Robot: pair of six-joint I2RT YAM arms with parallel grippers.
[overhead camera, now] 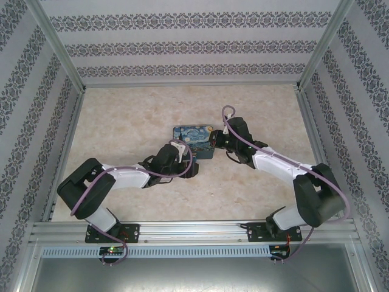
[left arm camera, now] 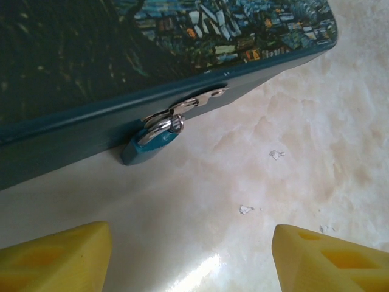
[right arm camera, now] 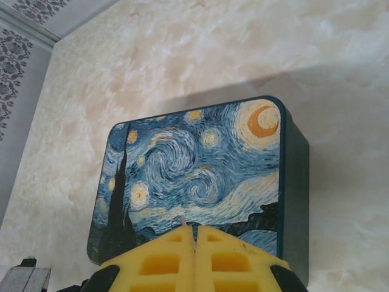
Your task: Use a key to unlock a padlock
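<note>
**lockfan:** While the left gripper (left arm camera: 191, 258) hangs wide open over the bench (left arm camera: 285, 182) with nothing in it, where's the padlock (left arm camera: 148, 145)?

**tinkerer:** It's hooked on the hasp (left arm camera: 200, 100) on the side of the tin (left arm camera: 73, 131), body resting on the bench, just ahead of those fingers. The right gripper (right arm camera: 196, 243) is clamped shut by the tin, pinching the key (right arm camera: 187, 230), a thin sliver poking out between the tips.

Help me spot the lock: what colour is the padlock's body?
The padlock body is teal blue, clearest in the left wrist view.
</note>
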